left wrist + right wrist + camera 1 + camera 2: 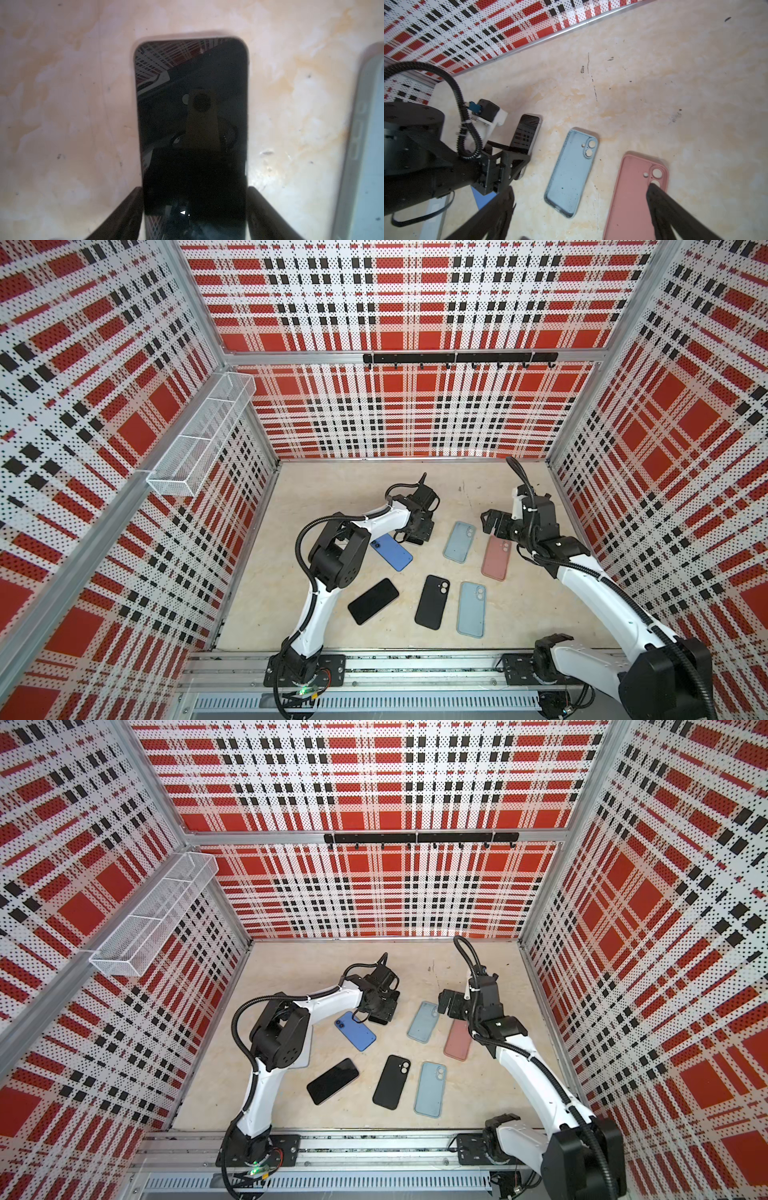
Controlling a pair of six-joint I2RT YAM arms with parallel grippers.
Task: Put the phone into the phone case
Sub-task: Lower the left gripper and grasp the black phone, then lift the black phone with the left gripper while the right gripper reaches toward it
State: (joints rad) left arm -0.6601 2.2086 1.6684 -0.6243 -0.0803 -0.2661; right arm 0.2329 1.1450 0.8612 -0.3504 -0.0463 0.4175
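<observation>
Left gripper (195, 193) pinches phone (191, 116) widthwise
Long axis runs out from jaws; right gripper (579, 197), spread, near case (571, 172)

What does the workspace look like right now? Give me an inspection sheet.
Surface: beige tabletop, scuffed with dark marks.
Job's things: gripped phone; blue phone; black phone; far light-blue case; near light-blue case; pink case; black case.
Clutter: nothing seen.
Grippers: left gripper closed on the gripped phone's long edges; right gripper open above the pink case.
Cables: corrugated hose along each arm.
Surroundings: plaid walls, wire basket, hook rail.
</observation>
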